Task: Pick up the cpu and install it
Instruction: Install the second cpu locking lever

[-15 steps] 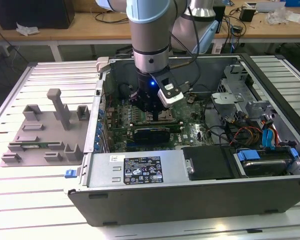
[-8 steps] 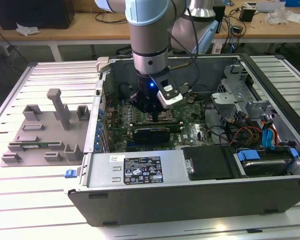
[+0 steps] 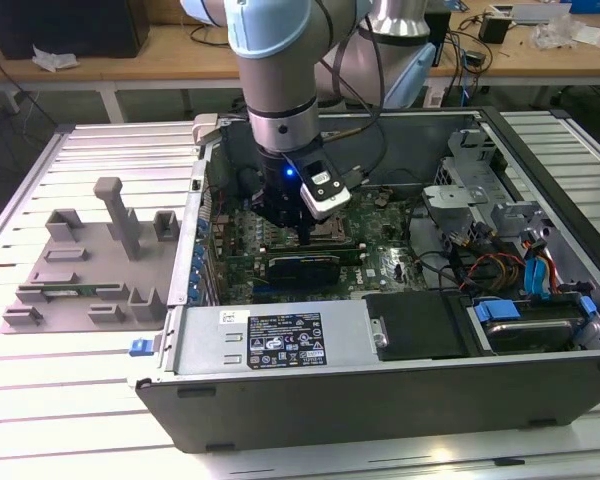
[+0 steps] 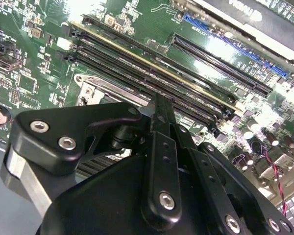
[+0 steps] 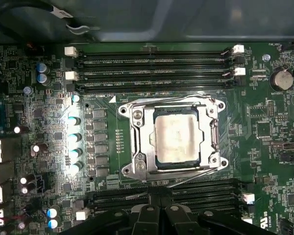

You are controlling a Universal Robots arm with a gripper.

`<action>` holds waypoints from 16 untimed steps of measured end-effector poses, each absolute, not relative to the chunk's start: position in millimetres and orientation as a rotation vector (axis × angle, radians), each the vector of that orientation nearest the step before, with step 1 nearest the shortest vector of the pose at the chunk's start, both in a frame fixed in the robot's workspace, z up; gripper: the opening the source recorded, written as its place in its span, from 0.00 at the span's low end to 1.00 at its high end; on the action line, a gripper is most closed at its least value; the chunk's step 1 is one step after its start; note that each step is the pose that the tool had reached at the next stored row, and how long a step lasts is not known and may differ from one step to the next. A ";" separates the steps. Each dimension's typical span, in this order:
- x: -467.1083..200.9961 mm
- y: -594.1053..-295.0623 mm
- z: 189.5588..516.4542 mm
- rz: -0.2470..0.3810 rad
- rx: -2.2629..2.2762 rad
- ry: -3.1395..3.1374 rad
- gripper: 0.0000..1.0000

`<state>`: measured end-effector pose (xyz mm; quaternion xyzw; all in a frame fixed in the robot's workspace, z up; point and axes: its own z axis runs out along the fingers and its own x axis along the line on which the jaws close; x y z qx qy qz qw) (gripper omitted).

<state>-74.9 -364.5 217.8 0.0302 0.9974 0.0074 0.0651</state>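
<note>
- Now the cpu point(image 5: 178, 138) is seen seated flat inside the socket's metal frame point(image 5: 138, 142) on the green motherboard point(image 5: 264, 127), in the first wrist view.
- The gripper point(image 5: 159, 211) is held just above the board, beside the socket, fingers pressed together with nothing between them.
- In the exterior view, the gripper point(image 3: 308, 238) is lowered into the open grey computer case point(image 3: 380, 400).
- Memory slots point(image 5: 152, 62) are noted on the far side of the socket.

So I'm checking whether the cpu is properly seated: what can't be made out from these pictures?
- The cpu lies in the socket in the first wrist view; whether it sits fully flat can't be judged.
- Exterior view: the gripper and arm hide the socket.
- Second wrist view: the gripper's body covers most of the socket.
</note>
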 end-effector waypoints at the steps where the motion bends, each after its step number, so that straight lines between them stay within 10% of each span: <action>1: -81.8 -364.3 216.3 0.023 0.091 2.997 0.11; 16: -97.5 -367.0 213.4 0.072 0.096 2.979 0.11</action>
